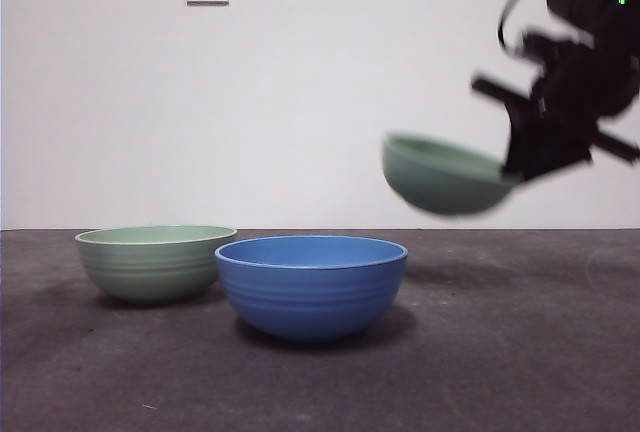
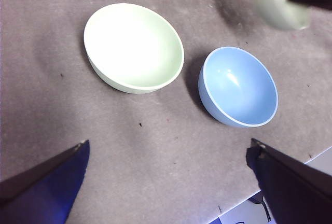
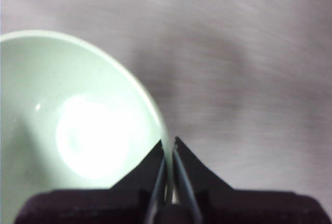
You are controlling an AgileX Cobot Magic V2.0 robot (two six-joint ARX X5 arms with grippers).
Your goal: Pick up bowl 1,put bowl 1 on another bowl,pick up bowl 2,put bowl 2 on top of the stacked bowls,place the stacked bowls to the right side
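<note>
Blue bowl [image 1: 311,285]: we see it standing open on the desk [image 1: 520,352], nothing over its mouth.
Pale green bowl [image 1: 155,262]: stands just beside the blue one on the front view's left, a narrow gap between them.
Air to the right: taken up by the right pincer [image 3: 169,154], clamped on the rim of the darker green bowl [image 1: 440,174], held tilted above the desk, higher than the blue bowl's rim.
Desk under the lifted bowl: bare, we see only shadow.
Near desk: bare in front of both bowls.
Left pincer [image 2: 168,182]: spread wide, high above both bowls, well apart.
</note>
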